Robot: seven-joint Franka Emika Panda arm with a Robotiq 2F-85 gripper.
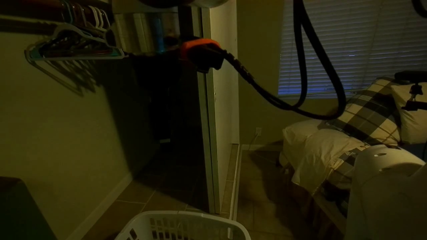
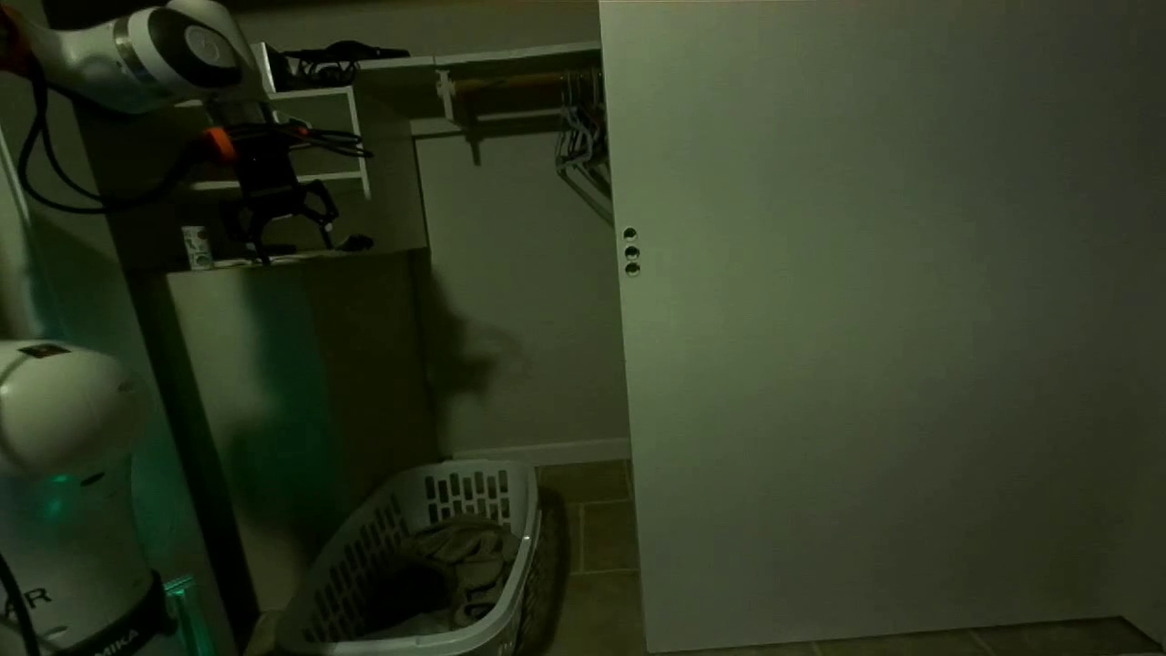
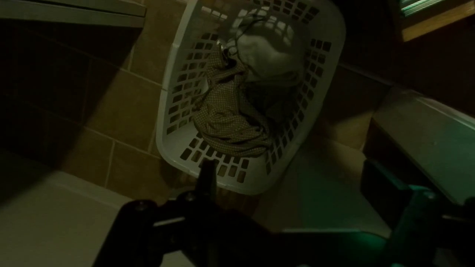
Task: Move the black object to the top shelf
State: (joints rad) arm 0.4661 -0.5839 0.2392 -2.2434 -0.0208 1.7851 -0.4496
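Note:
A small dark object [image 2: 355,243] lies on the lower shelf [image 2: 301,259] in an exterior view, just beside one finger of my gripper. Another black, strappy object [image 2: 332,59] rests on the top shelf [image 2: 519,55], above the small cubbies. My gripper [image 2: 293,244] points down over the laundry basket with its fingers spread. In the wrist view the gripper [image 3: 291,180] shows two wide-apart fingers with nothing between them. The small dark object is not seen in the wrist view. In an exterior view the gripper [image 1: 160,73] is mostly lost in shadow.
A patterned can [image 2: 196,247] stands on the lower shelf. Hangers [image 2: 583,137] hang from the rod. A white sliding door [image 2: 865,319] covers the closet's side. A white laundry basket [image 3: 166,111] with clothes [image 3: 230,115] is on the floor. A loose cable [image 1: 283,105] loops from the arm.

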